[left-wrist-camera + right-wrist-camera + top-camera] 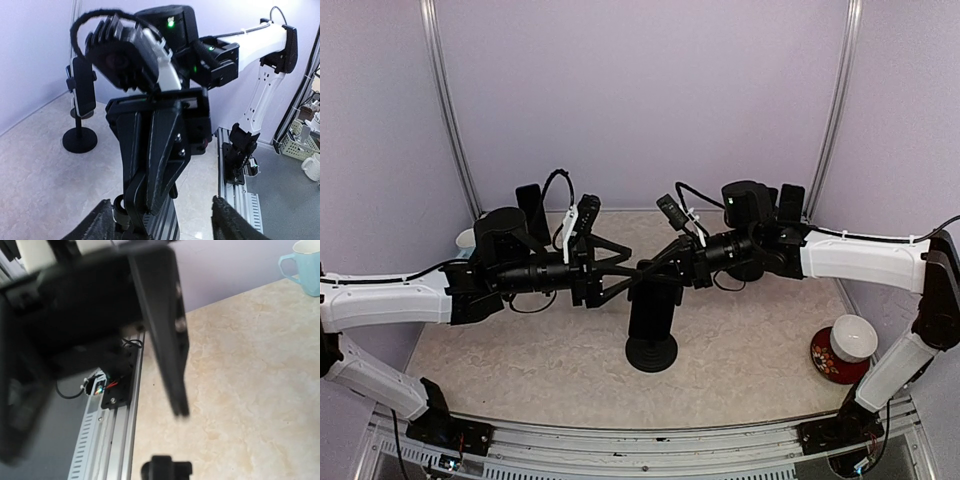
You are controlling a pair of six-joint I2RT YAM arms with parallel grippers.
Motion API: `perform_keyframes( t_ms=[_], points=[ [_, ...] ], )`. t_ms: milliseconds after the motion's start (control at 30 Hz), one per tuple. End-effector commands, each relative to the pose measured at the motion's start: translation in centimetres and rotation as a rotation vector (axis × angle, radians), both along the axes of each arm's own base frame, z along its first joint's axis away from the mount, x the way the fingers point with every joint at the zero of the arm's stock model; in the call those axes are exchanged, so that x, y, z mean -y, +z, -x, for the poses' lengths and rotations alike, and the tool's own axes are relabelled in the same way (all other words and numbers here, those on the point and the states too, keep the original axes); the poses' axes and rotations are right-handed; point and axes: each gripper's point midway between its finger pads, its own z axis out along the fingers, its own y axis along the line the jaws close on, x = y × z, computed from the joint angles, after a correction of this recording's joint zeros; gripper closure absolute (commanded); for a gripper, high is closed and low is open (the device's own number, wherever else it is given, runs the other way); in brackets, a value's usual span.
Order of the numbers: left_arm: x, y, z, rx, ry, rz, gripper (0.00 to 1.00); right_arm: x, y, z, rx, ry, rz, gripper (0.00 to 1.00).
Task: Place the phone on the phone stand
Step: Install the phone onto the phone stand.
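Left gripper (162,220) hangs just above the phone stand (652,354), fingers spread wide and gripping nothing. The right gripper (147,195) meets it there, pinched closed (empty, as far as shows). The phone (652,305) sits upright on the phone stand, directly below both.
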Motion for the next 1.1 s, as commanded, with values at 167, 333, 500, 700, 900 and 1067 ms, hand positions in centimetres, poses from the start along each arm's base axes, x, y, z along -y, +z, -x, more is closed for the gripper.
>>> perform_keyframes(
  t_ms=[167,333,500,700,900,1067],
  points=[
    [-1.4,5.6,1.3,0.110,-0.018,0.140,0.02,0.5,-0.3,-1.4,0.018,-0.062,0.020,1.00],
    [-2.4,5.9,0.7,0.119,0.045,0.148,0.01,0.7,0.4,-2.3,0.044,-0.123,0.023,1.00],
    [-3.4,5.8,-0.2,0.117,0.129,0.152,0.01,0.3,1.4,-3.3,0.051,-0.205,0.015,1.00],
    [-3.9,5.2,-0.5,0.110,0.159,0.144,0.01,-1.3,1.4,-2.5,0.077,-0.197,0.033,0.91],
    [-3.9,4.7,-0.5,0.097,0.165,0.133,0.01,-2.0,0.4,-1.7,0.078,-0.169,0.062,0.76],
    [-4.1,4.8,-0.4,0.100,0.166,0.139,0.01,-1.7,1.1,-1.4,0.092,-0.174,0.049,0.68]
  ],
)
